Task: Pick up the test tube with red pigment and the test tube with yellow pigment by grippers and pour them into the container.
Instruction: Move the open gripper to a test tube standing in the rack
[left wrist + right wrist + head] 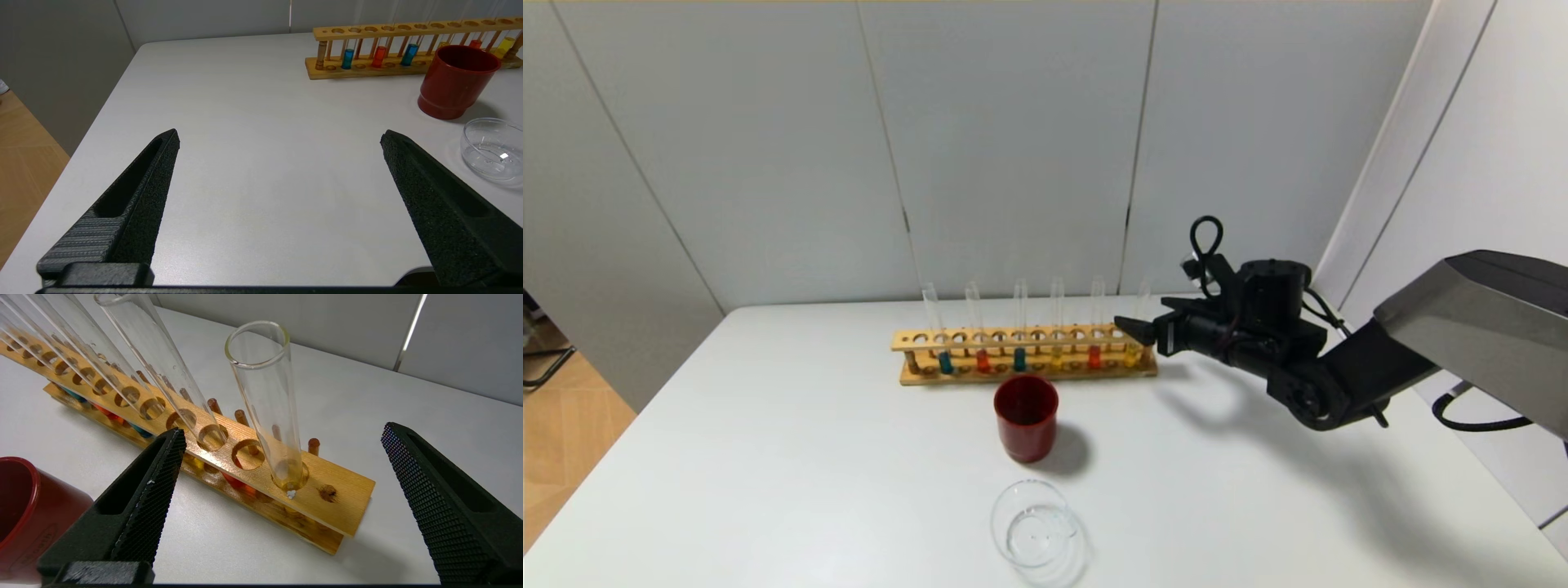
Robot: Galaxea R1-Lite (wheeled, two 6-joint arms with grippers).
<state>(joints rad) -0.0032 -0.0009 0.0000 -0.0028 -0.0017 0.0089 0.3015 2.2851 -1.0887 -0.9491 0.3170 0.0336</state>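
The step in hand is the approach to the first tube. The right gripper (1137,328) stands at the right end of the wooden rack (1027,356), jaws wide apart and empty, bracketing the yellow tube (265,404) in the end hole. The red tube (1094,353) sits one place along. The next move calls for closing on the glass and lifting straight. The left gripper (280,136) hovers open over bare table, empty. The glass dish (1036,532) waits in front of the red cup (1026,417). Tube rims are hard to make out from the head.

Wooden tube rack (1025,354) (teal tubes (945,362) inside), dark red cup (1026,417), white table (768,457)
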